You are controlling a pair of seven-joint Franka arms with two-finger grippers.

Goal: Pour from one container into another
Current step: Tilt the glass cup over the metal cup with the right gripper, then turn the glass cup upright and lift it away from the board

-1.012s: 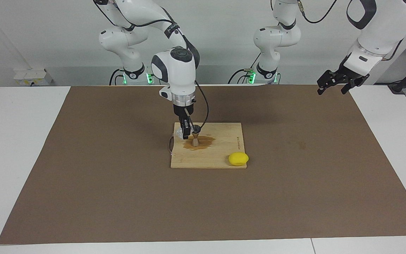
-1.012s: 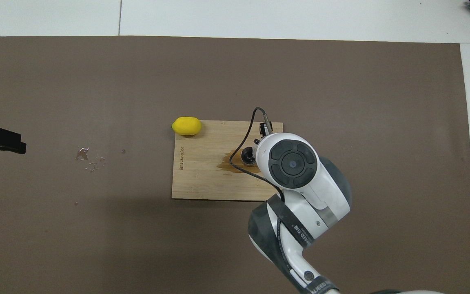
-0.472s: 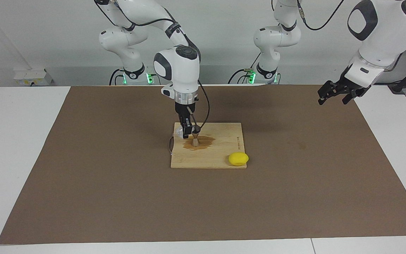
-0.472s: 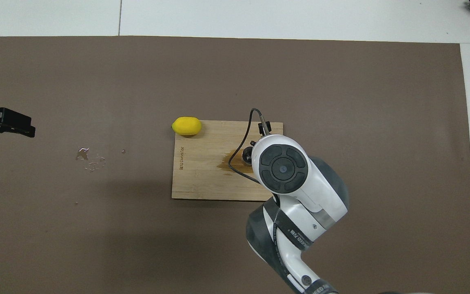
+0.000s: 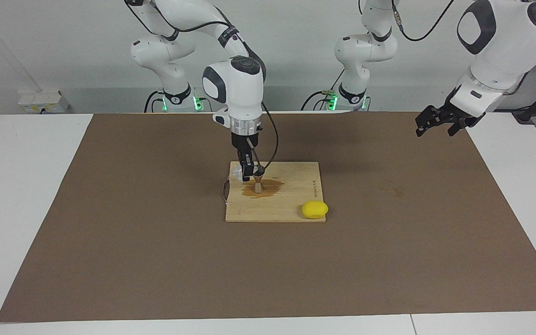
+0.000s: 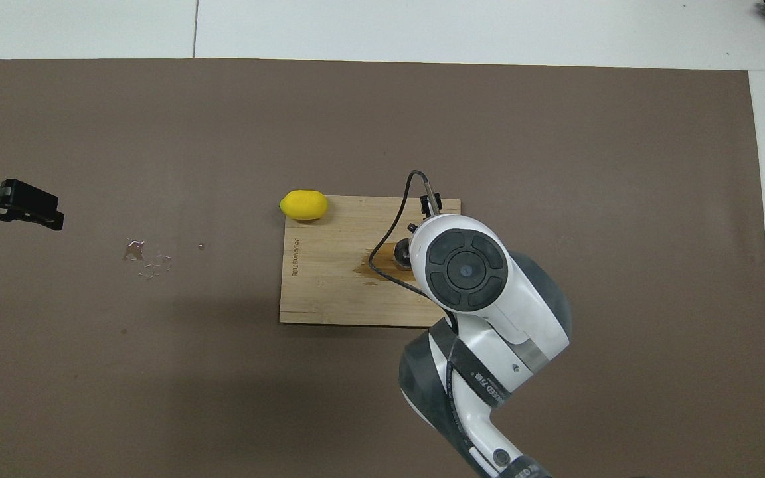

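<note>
Since previous frame: right gripper [image 5: 248, 176] shifted slightly, clamped on clear glass tumbler [image 5: 237, 173], frame centre, beside silvery hourglass jigger [image 5: 258, 184]. Left gripper [image 5: 440, 122] open, upper right. Glass slippery, fragile; grip sidewall.

right pincer [image 5: 248, 177]: apparently holds tumbler [image 5: 237, 174] | beside jigger [image 5: 258, 184]

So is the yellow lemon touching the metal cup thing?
Apart. The facing view shows bare wooden board between the lemon and the jigger.
</note>
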